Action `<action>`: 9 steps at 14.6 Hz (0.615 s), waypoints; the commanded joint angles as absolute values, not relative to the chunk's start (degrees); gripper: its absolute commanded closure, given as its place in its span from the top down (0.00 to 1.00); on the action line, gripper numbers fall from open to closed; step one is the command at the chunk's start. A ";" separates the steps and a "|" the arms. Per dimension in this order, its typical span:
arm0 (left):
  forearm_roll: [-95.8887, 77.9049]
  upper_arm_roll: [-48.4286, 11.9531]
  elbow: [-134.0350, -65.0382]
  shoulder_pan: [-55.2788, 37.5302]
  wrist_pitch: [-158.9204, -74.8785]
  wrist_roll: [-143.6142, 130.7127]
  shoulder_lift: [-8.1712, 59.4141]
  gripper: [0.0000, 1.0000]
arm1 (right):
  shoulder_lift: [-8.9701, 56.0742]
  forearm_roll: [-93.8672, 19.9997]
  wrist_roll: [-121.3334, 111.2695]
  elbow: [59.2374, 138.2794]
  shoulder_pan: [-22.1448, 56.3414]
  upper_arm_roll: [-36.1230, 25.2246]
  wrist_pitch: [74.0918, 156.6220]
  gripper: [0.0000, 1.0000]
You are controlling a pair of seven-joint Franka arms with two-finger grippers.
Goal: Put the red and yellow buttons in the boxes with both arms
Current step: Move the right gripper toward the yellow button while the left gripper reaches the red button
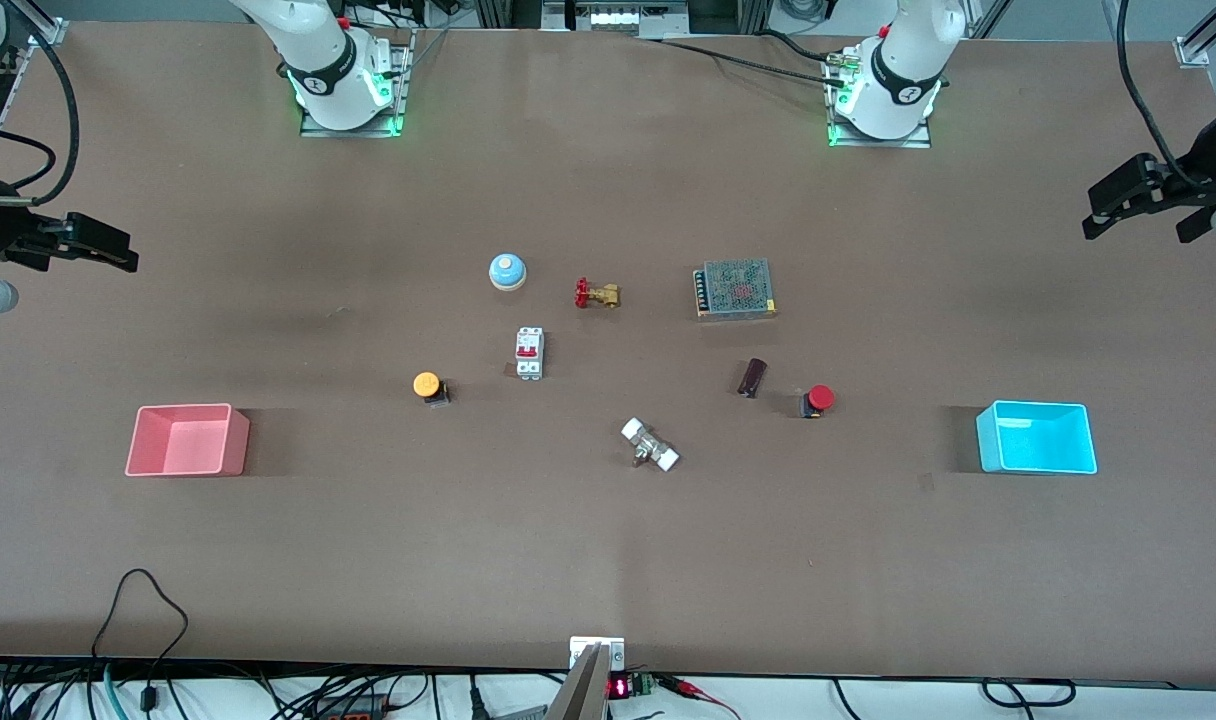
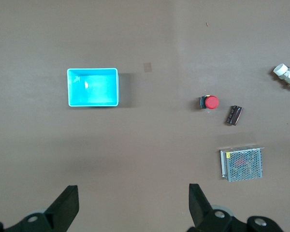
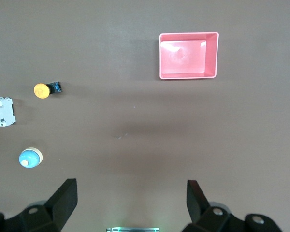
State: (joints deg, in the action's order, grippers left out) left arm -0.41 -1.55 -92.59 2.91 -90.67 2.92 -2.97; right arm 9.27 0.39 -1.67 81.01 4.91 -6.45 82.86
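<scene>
**Two buttons, two boxes, two waiting arms**

One red button [image 1: 819,398] and one yellow button [image 1: 427,385] are standing upright mid-table. One pink box [image 1: 187,440] is sitting toward the right arm's end, one blue box [image 1: 1036,437] toward the left arm's end. The left gripper [image 2: 134,202] and right gripper [image 3: 132,199] are hanging high over the table ends, fingers wide, holding nothing.

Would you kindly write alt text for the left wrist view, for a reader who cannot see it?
The left gripper hangs open above bare brown table, holding nothing. Below it lie a bright cyan rectangular plastic tub, empty, and, apart from it, a red mushroom-cap push-button standing upright. Close to the button are a small dark cylinder and a metal mesh-covered box.
</scene>
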 commanded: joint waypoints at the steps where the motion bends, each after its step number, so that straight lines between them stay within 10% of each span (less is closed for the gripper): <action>1: -1.32 -1.84 -91.58 2.82 -89.56 2.99 -1.59 1.00 | 6.86 1.05 -1.32 83.84 4.83 -6.15 82.44 1.00; 9: -2.72 -3.24 -93.51 2.11 -95.44 -0.33 4.21 1.00 | 9.40 1.05 -1.14 89.80 7.20 -5.98 90.32 1.00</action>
